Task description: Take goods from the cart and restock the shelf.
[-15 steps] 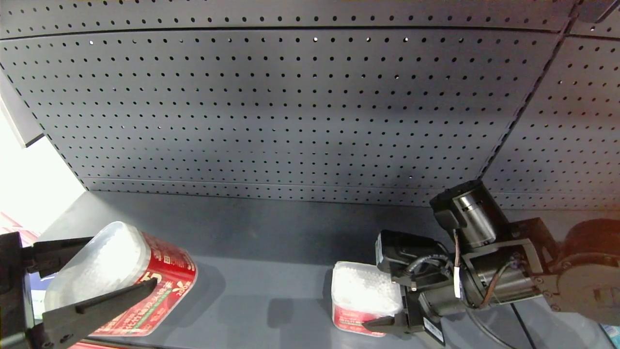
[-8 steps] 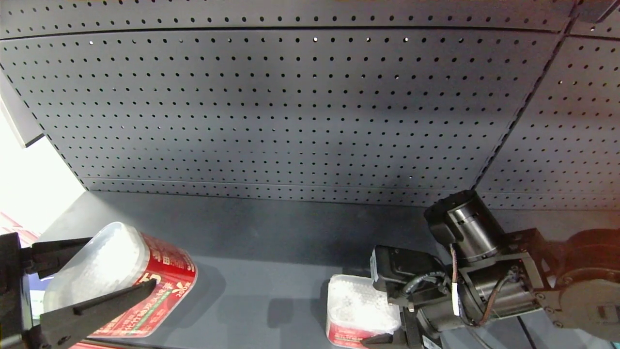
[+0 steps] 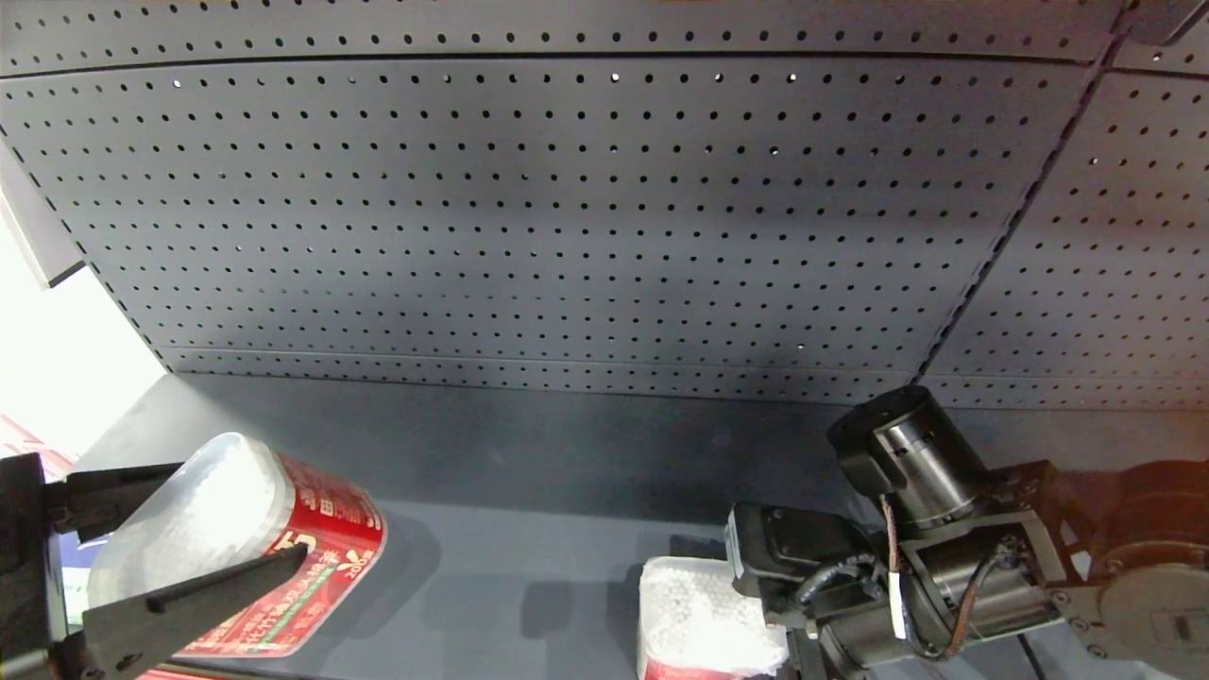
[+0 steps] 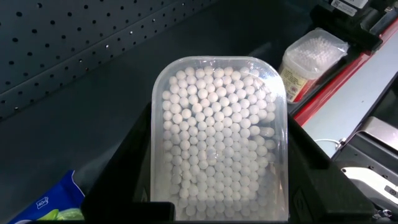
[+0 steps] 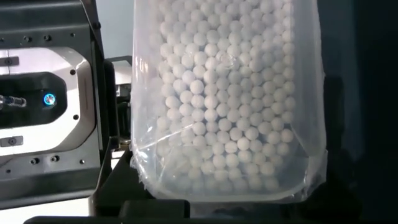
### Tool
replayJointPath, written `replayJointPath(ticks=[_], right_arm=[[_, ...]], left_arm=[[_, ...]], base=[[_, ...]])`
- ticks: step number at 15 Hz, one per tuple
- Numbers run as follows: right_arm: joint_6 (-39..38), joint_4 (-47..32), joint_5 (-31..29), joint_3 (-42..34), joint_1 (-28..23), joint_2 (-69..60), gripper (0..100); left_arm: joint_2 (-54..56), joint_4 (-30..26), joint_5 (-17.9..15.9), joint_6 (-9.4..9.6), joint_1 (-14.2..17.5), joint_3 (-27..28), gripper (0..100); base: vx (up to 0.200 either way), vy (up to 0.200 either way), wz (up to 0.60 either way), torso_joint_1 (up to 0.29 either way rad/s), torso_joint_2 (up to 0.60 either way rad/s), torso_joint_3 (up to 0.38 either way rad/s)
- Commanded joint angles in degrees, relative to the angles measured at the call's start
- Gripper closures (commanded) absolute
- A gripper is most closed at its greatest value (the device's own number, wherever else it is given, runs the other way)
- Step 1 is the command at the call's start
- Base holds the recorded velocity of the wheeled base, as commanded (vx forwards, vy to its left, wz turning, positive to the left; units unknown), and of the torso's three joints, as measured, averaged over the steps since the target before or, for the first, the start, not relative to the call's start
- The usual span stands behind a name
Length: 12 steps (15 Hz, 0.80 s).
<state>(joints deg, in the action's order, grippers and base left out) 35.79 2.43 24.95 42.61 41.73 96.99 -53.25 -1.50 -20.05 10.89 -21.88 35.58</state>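
Two clear tubs of white beads with red labels are in hand. At the shelf's front left, my left gripper [image 3: 236, 518] is shut on one tub [image 3: 203, 524], which is tilted and held just above the dark shelf board [image 3: 529, 472]. In the left wrist view this tub [image 4: 219, 124] sits between the black fingers [image 4: 121, 180]. At the front right, my right gripper [image 3: 732, 661] is shut on the second tub [image 3: 694, 609], low at the picture's bottom edge. Its beaded lid [image 5: 230, 99] faces the right wrist camera.
A grey pegboard wall [image 3: 567, 236] backs the shelf, with a vertical post [image 3: 1001, 246] at the right. The shelf board between the two tubs is bare. A blue-green packet [image 4: 50, 208] lies below the left tub. The shelf's red front edge [image 4: 336, 87] runs past the far tub [image 4: 311, 55].
My right arm has carried its tub downward and toward the shelf's front, slightly left, so the tub now sits partly below the picture's edge. The left arm and its tub have kept still.
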Motion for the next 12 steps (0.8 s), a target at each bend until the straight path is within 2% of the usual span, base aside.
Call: replayJointPath(ticks=[1,7,12], right_arm=[[0.68,0.04,0.18,0.02,0.02,0.22,100],[0.51,-0.05,0.01,-0.33,1.07,-0.48,100],[0.07,0.04,-2.37,-2.09,1.43,-1.63,100]], left_arm=[[-0.10,0.01,0.01,0.01,0.00,0.01,100],[-0.19,0.01,0.01,0.01,0.00,0.01,100],[0.07,0.01,0.01,0.01,0.00,-0.08,100]], base=[[0.000,0.000,0.00,0.000,0.00,0.000],[0.000,0.000,0.00,0.000,0.00,0.000],[0.000,0.000,0.00,0.000,0.00,0.000]])
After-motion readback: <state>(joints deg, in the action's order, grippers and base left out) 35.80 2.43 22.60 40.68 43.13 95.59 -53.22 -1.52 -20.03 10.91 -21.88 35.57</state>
